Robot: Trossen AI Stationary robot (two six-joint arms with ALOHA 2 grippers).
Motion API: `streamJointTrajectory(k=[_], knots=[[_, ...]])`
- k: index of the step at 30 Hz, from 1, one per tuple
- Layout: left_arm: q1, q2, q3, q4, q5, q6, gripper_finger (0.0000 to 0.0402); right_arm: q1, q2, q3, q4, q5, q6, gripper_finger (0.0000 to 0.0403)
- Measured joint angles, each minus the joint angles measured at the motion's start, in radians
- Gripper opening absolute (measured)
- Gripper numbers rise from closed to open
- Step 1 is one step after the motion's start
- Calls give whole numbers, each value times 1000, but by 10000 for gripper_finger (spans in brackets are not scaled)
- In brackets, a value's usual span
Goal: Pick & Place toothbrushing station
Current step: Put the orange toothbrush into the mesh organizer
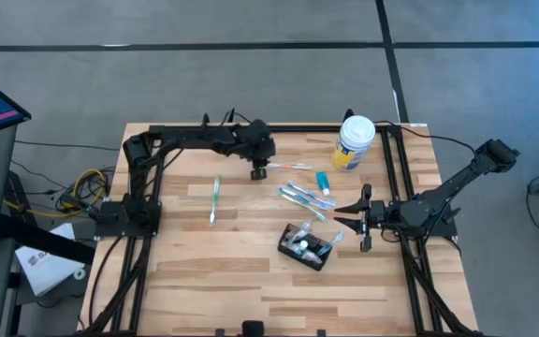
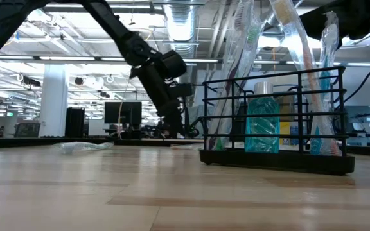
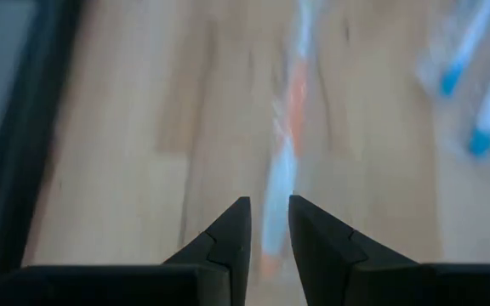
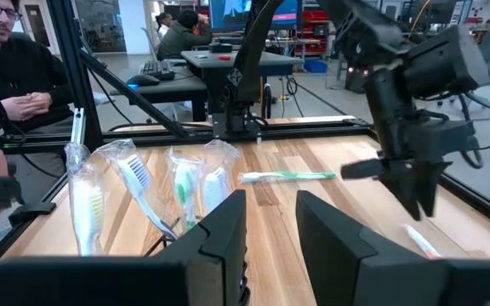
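The toothbrushing station (image 1: 309,246) stands on the wooden worktop (image 1: 204,271) just in front of the right end effector (image 1: 361,217), with the white-lidded tub (image 1: 354,142) well behind it. From the low view it reads as a black wire-frame caddy (image 2: 275,119) rather than a solid box: thin bars, an open top, a flat base rail, with wrapped toothbrushes and a teal bottle (image 2: 262,125) standing in it. By that build it is probably light and stiff, hard to crush but easy to tip or slide on the smooth wood — and top-heavy, since the brushes rise well above its rim. The thin rods offer little for flat fingers to bite on; the soundest hold looks to be across the short width at the top rail near the middle, clear of the crinkly wrappers, which would slip. A pinch at one end would likely let it swing. The right end effector hangs with its fingers a small gap apart and nothing between them. The left end effector (image 1: 259,172), farther from the station and beyond the loose toothbrushes (image 1: 303,197) lying between the two, points down over an orange-and-white toothbrush (image 3: 281,170); its fingers stand a narrow gap apart, and as the wrist view is smeared it seems to be holding nothing.
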Motion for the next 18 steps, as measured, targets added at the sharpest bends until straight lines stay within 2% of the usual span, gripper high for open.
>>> streamJointTrajectory(k=[3, 6, 13, 18], knots=[[-1, 0, 48, -120, -32, 13, 76, 0, 0, 0, 0, 0, -1, 98], [-1, 0, 51, -130, -37, 11, 76, 0, 0, 0, 0, 0, 0, 98], [-29, 1, 50, -65, -33, 14, 76, 0, 0, 0, 0, 0, 0, 98], [-42, 44, 50, -37, -32, 54, 76, 0, 0, 0, -1, 0, 0, 98]])
